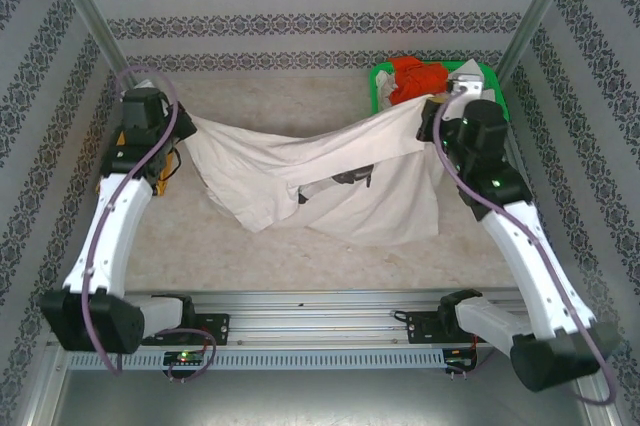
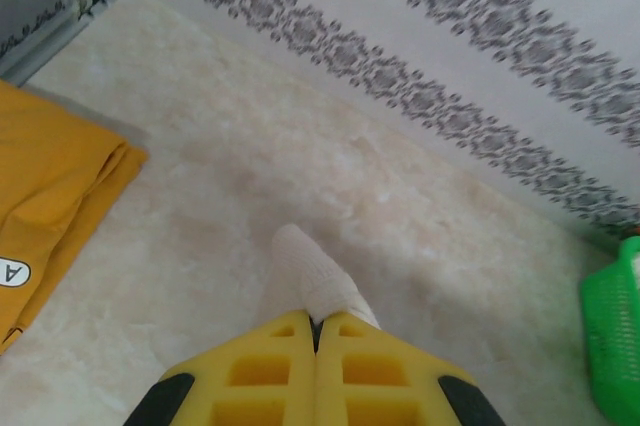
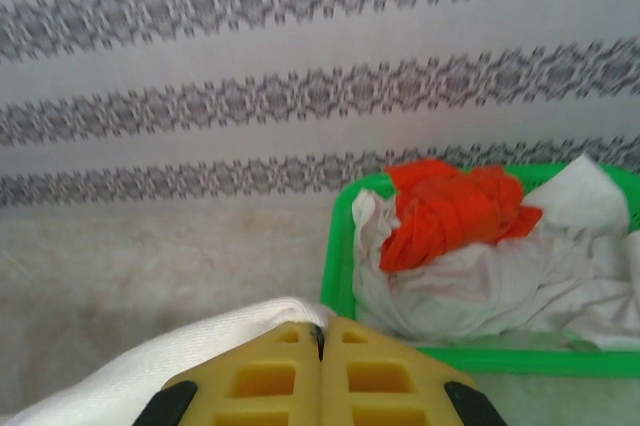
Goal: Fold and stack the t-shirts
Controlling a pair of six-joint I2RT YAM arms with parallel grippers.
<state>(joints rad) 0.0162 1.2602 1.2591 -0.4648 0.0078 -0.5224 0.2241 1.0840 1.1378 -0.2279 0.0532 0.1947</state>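
Observation:
A cream-white t-shirt (image 1: 330, 181) hangs stretched between both arms above the table, its black print (image 1: 350, 178) partly folded under. My left gripper (image 2: 316, 324) is shut on one white corner (image 2: 310, 271) of it at the left. At the right, my right gripper (image 3: 320, 331) is shut on another edge of the same shirt (image 3: 200, 346), close to the green basket. A folded mustard-yellow t-shirt (image 2: 50, 206) lies on the table below the left arm. Orange-red (image 3: 450, 206) and white (image 3: 480, 281) shirts sit crumpled in the basket.
The green plastic basket (image 1: 378, 81) stands at the back right corner, its rim (image 3: 335, 246) just past my right fingers. Patterned walls close in the back and sides. Bare beige table (image 2: 300, 146) lies ahead of the left gripper.

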